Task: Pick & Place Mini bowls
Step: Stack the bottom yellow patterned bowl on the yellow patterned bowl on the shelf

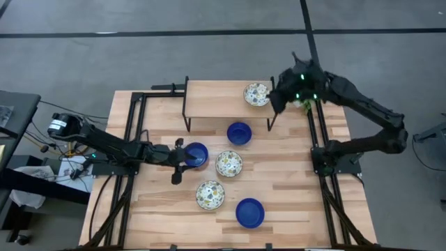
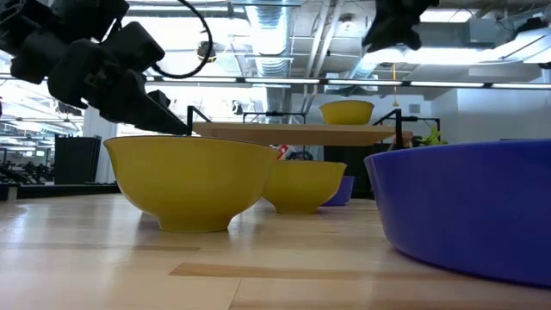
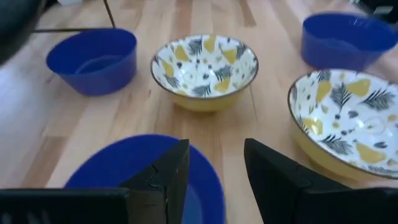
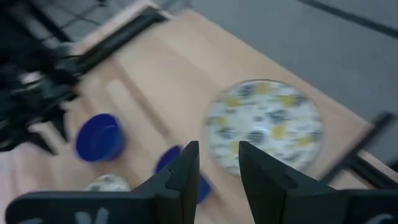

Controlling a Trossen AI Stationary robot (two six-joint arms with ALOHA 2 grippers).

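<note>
Six mini bowls show in the high view. A patterned one [image 1: 256,94] stands on the raised wooden shelf [image 1: 216,97]. On the table stand blue ones [image 1: 239,132] [image 1: 249,213] [image 1: 196,155] and patterned ones [image 1: 228,163] [image 1: 210,194]. My left gripper [image 1: 182,159] is open and low at the left blue bowl [image 3: 118,171]. One finger [image 3: 168,177] is over the bowl's inside and the other [image 3: 273,177] is outside its rim. My right gripper [image 4: 217,149] is open, with nothing between its fingers. It hangs above the shelf beside the patterned bowl [image 4: 267,124]. My left gripper comes nearly level from the table's left at the blue bowl's rim [image 3: 208,168], with its fingers on either side of that rim. I cannot tell whether a finger touches the bowl. The bowl rests on the table.
The shelf stands on thin black legs [image 1: 186,104] at the table's far side. A small green plant [image 1: 304,104] sits under my right arm at the far right. Black frame rails [image 1: 132,125] run along both table sides. Bare wood lies at the near left.
</note>
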